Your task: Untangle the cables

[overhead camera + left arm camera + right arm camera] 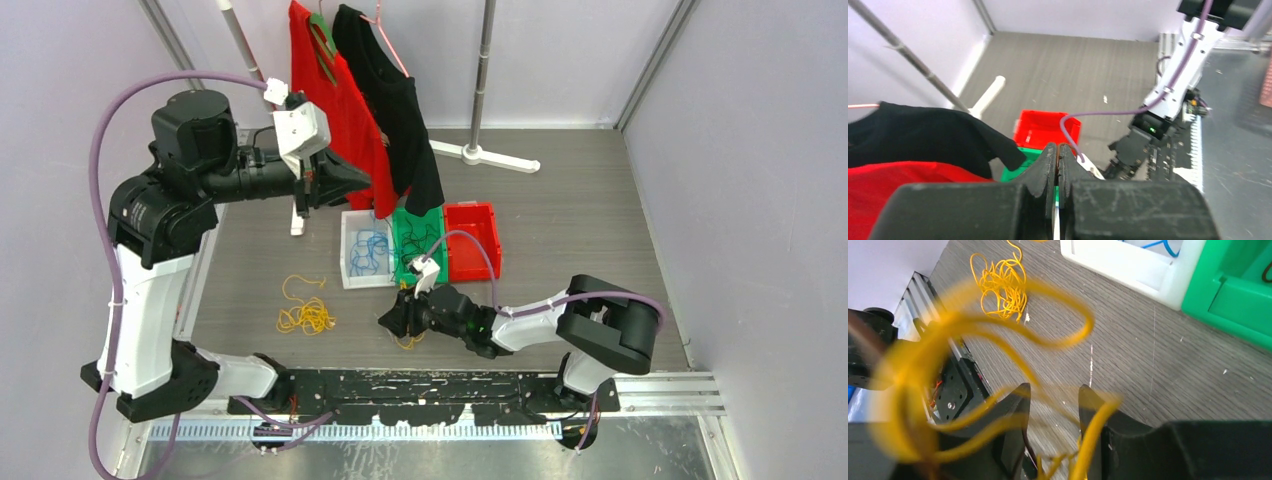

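on the grey, wood-grained table, close to the near edge, the right gripper sat low with its jaws spread. in the right wrist view, blurred loops of a yellow cable draped in front of the right gripper and crossed its open gap. it could not be told whether any strand was caught on a finger, but nothing was pinched between the jaws. from above, that yellow cable showed as a small tuft just under the gripper.

a second yellow bunch lay loose on the table to the left of the right gripper, apart from it. it was a tight heap with one thin tail curling off toward the far side. in the right wrist view the yellow bunch sat ahead and left of the fingers. the left arm looked much the nearer of the two.

the left gripper was raised high over the far left of the table, beside a hanging red garment and black garment. its own camera showed the left gripper pressed together on a thin cable.

beyond the right gripper stood three bins side by side: a white bin holding blue cables, a green bin holding black cables, and a red bin. pale walls closed in the table on three sides.
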You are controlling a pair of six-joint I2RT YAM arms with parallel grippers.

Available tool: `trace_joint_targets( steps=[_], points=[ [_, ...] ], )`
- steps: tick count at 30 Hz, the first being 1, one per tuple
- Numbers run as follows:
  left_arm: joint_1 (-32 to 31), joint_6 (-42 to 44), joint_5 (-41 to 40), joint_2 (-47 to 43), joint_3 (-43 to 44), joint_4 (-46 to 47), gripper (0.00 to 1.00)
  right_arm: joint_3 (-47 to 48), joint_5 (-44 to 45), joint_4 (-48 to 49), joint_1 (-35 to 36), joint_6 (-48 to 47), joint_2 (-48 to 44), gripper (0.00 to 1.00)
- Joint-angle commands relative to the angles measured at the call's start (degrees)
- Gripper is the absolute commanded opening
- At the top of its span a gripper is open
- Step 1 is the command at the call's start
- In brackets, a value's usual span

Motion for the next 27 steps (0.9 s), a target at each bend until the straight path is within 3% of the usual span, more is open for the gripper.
trace_joint_targets(
  steps=[1,6,13,14,18,23,27],
  points=[
    [-0.3,0.6,-7.0,-1.7,2.1,11.0,0.00,-0.3,0.1,2.8,0.6,2.5,0.9,0.46],
    [-0.3,0.9,-17.2,-5.6,-2.9,25.3,0.00,-2.3,1.4,4.3,1.4,3.8,1.0,0.52],
    [-0.3,0.3,-22.9,-6.6,-4.4,34.8,0.00,-3.6,2.3,5.1,1.7,4.1,0.1,0.57],
    [-0.3,0.2,-23.6,-6.6,-4.4,35.9,0.00,-3.7,2.3,5.2,1.7,4.1,0.2,0.55],
    [-0.3,0.1,-26.2,-6.4,-4.4,39.5,0.00,-4.1,2.6,5.8,1.8,4.7,0.3,0.27],
    [-0.3,4.4,-30.1,-5.6,-2.9,45.3,0.00,-4.5,3.9,5.2,1.8,6.0,0.1,0.07],
    [-0.3,8.2,-32.5,-3.7,2.8,48.1,0.00,-5.0,5.1,5.1,1.9,6.4,-0.3,0.01]
  ],
)
